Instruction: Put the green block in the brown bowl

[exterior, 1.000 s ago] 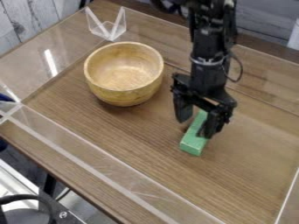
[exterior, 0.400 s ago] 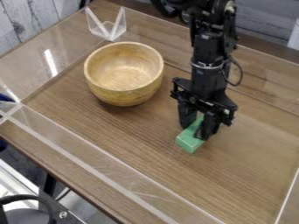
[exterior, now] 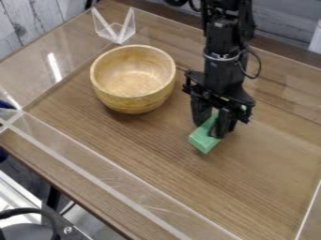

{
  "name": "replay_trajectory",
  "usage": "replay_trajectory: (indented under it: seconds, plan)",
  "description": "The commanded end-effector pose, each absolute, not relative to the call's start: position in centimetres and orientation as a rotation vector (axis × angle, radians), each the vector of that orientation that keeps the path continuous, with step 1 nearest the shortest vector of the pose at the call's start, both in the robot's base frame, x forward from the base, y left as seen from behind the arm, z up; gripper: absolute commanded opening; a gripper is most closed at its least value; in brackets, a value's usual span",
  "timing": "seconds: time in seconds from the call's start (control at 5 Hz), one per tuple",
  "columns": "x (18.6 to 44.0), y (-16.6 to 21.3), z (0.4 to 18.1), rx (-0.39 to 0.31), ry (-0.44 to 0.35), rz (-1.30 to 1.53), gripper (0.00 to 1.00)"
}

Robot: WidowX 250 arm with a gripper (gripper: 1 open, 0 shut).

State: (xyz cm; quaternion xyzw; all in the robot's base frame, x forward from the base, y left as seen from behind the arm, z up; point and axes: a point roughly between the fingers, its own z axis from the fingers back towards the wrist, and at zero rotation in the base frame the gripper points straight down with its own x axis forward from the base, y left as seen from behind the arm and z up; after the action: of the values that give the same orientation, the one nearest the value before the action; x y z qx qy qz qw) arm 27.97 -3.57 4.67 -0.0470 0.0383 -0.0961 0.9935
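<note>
The green block [exterior: 206, 140] hangs tilted just above the wooden table, its upper end pinched between the fingers of my gripper [exterior: 217, 125], which points straight down and is shut on it. The brown bowl [exterior: 133, 78] is a round light wooden bowl standing upright to the left of the gripper, with nothing visible inside. A short gap separates the bowl's right rim from the gripper's fingers.
A small clear glass-like object [exterior: 114, 25] stands at the back left behind the bowl. A clear acrylic wall [exterior: 75, 155] runs along the table's front left edge. The table's right edge [exterior: 307, 202] lies to the right of the arm.
The fingers closed on the green block, and the block has come up slightly off the table, its lower end now lifted and tilted.
</note>
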Motion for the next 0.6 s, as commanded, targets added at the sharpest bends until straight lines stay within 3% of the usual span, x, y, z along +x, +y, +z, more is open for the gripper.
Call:
replay_trajectory:
  seconds: [0.0,0.4]
  plan:
    - [29.3,-3.1,7.8,-0.095,-0.021,-0.188,0.0]
    - [29.4,-1.9,10.0,-0.092,-0.057,-0.17,0.0]
